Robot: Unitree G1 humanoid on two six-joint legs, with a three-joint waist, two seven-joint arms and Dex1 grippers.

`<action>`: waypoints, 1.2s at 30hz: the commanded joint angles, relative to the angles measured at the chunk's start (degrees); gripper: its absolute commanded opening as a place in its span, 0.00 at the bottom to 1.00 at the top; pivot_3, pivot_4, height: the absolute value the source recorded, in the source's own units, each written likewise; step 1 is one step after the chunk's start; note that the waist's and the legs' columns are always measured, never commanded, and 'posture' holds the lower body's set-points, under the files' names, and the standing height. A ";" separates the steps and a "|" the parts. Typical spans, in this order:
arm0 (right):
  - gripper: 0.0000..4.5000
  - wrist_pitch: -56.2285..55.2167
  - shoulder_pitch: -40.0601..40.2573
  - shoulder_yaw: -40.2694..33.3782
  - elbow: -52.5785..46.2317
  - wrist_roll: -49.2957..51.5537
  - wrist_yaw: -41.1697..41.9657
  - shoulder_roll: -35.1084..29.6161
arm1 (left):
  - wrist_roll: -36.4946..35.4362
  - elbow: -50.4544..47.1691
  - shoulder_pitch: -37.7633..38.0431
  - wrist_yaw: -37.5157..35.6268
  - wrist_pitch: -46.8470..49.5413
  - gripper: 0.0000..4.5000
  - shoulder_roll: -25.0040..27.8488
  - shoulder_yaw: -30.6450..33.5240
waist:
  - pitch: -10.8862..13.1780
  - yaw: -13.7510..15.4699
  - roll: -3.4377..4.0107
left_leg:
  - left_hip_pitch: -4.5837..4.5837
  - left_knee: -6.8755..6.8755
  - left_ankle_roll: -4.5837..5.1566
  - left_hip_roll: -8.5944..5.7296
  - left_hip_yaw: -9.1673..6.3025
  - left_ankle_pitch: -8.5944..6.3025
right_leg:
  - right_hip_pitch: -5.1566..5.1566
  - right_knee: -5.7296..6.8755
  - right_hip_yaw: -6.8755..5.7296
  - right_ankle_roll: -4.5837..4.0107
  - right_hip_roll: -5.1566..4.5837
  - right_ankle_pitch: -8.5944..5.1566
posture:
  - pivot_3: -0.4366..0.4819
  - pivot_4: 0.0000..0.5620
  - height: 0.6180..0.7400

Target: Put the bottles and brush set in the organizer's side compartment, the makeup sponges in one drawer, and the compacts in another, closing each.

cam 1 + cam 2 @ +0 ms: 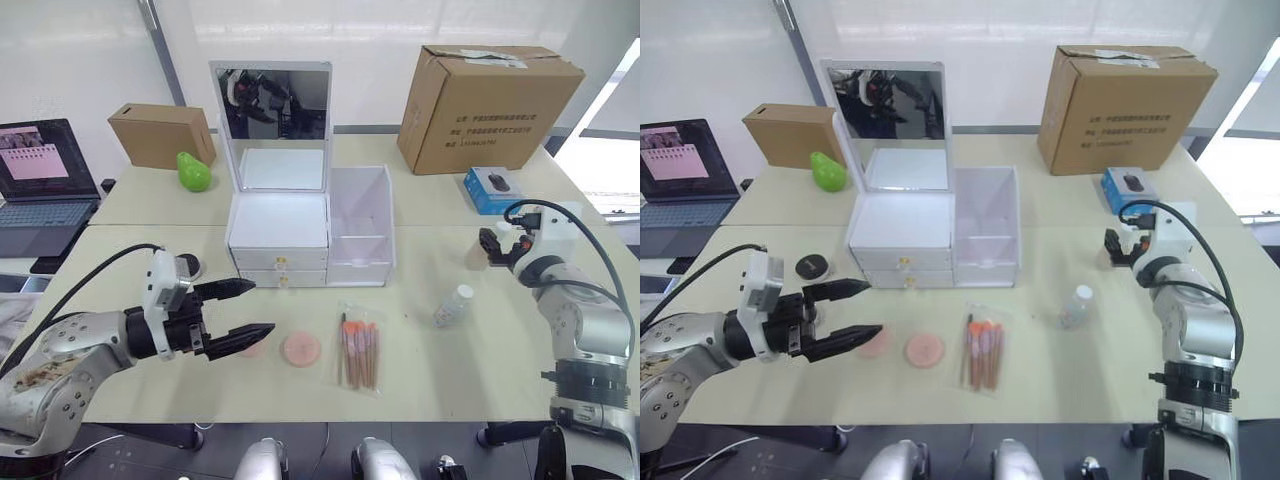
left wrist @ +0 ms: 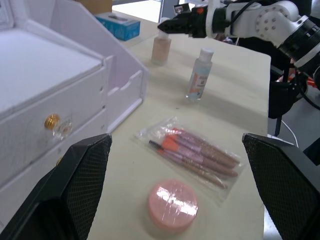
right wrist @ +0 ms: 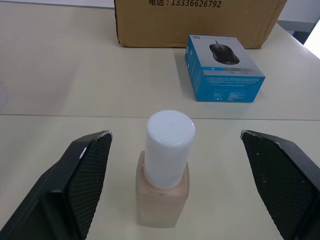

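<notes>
The white organizer [image 1: 279, 222] stands mid-table with its mirror [image 1: 272, 100] upright, both gold-knobbed drawers [image 2: 52, 121] shut, and the side compartment [image 1: 360, 225] on its right. In front lie the brush set [image 1: 358, 345] and two pink makeup sponges [image 1: 301, 349] [image 1: 877, 343]. My left gripper [image 1: 260, 308] hovers open over the nearer sponge. A black compact [image 1: 813, 266] sits left of the drawers. A clear bottle [image 1: 452, 306] stands at the right. A beige foundation bottle [image 3: 166, 170] stands just ahead of my open right gripper [image 1: 488, 245], in line with the gap.
A large cardboard box [image 1: 485, 95] and a blue mouse box [image 1: 492, 188] sit at the back right. A small cardboard box [image 1: 160, 135] and a green pear-shaped object [image 1: 194, 172] are back left. A laptop [image 1: 40, 185] lies at the far left.
</notes>
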 commanded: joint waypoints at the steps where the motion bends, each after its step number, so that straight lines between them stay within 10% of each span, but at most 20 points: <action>1: 0.99 -2.99 -2.10 -0.66 1.68 0.57 1.24 -0.07 | -2.78 -3.12 -3.71 4.86 4.06 1.00 0.81 -0.62 | 0.00 -0.05 0.00 | 0.00 0.00 0.00 0.00 0.00 0.00 | 0.00 0.00 0.01 0.00 0.00 0.00 | 0.48 0.27 1.00; 10: 0.88 -7.02 -5.30 -0.24 8.56 0.04 2.57 0.67 | -4.22 -7.62 -9.42 9.04 7.58 1.00 1.62 -4.32 | 0.00 -0.45 0.00 | 0.00 -0.02 0.00 0.00 -0.04 0.00 | 0.00 -0.02 0.02 0.01 0.06 0.00 | 0.48 0.27 1.00; 19: 0.23 -9.15 -6.19 0.22 10.75 -0.21 2.96 0.78 | -4.35 -7.89 -9.11 9.59 7.28 1.00 1.90 -4.70 | 0.00 -0.39 0.00 | 0.00 -0.01 0.00 -0.01 -0.04 0.00 | 0.01 -0.02 0.02 0.01 0.06 0.00 | 0.48 0.27 1.00; 36: 0.23 8.74 -10.33 1.52 -17.87 16.75 11.25 0.27 | -3.37 -4.58 -7.59 8.42 6.40 1.00 2.12 -3.56 | 0.10 -0.70 0.16 | 0.00 -0.09 0.00 0.03 -0.08 0.00 | -0.02 -0.03 0.01 0.02 0.09 0.00 | 0.48 0.27 1.00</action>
